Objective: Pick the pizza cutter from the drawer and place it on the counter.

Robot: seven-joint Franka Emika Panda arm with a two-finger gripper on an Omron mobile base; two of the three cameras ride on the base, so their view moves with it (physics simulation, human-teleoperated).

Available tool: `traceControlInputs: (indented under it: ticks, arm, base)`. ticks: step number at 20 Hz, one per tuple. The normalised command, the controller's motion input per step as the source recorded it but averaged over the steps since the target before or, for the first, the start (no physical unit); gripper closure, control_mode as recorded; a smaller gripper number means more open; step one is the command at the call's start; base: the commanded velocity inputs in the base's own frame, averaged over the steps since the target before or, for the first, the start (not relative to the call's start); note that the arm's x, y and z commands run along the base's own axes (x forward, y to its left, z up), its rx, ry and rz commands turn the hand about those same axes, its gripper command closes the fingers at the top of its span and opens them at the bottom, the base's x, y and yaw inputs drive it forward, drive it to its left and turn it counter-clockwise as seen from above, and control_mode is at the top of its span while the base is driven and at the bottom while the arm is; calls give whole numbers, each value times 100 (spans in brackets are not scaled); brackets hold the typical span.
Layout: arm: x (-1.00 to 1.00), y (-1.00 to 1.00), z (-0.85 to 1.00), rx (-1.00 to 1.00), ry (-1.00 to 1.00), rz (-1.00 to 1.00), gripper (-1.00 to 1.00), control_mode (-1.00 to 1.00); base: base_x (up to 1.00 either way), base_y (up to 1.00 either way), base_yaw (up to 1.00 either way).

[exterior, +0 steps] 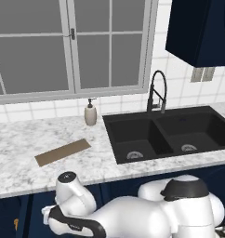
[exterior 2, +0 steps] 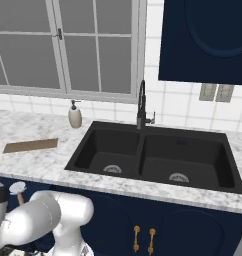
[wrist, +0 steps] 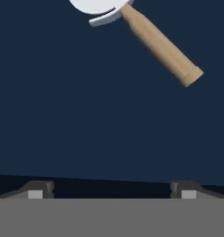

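While the hand (wrist: 111, 190) hovers with fingers spread wide and empty, the wooden-handled, silver-wheeled pizza cutter (wrist: 148, 34) lies ahead on the navy drawer floor (wrist: 86, 115), handle slanting diagonally rightward.

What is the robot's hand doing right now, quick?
Hand: open, holding nothing. It hangs over the drawer, with the pizza cutter lying ahead of it.

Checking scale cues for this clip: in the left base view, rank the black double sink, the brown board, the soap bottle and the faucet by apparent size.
1. Black double sink, clearly largest.
2. Brown board and faucet: similar extent, one flat and one upright, so no ranking between them.
3. Soap bottle, smallest.
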Motion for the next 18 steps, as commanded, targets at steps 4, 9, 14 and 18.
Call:
traceControlInputs:
  ticks: [4,9,14,18]
  arm:
    - [-29,1,-20,0,3,2,-100,-100]
    - [-48,8,-15,0,2,2,-100,-100]
    - [-53,14,-15,0,5,1,-100,-100]
    - [-64,20,-10,0,8,0,-100,-100]
  base:
    - [0,0,0]
    - [0,0,0]
    - [0,0,0]
    - [0,0,0]
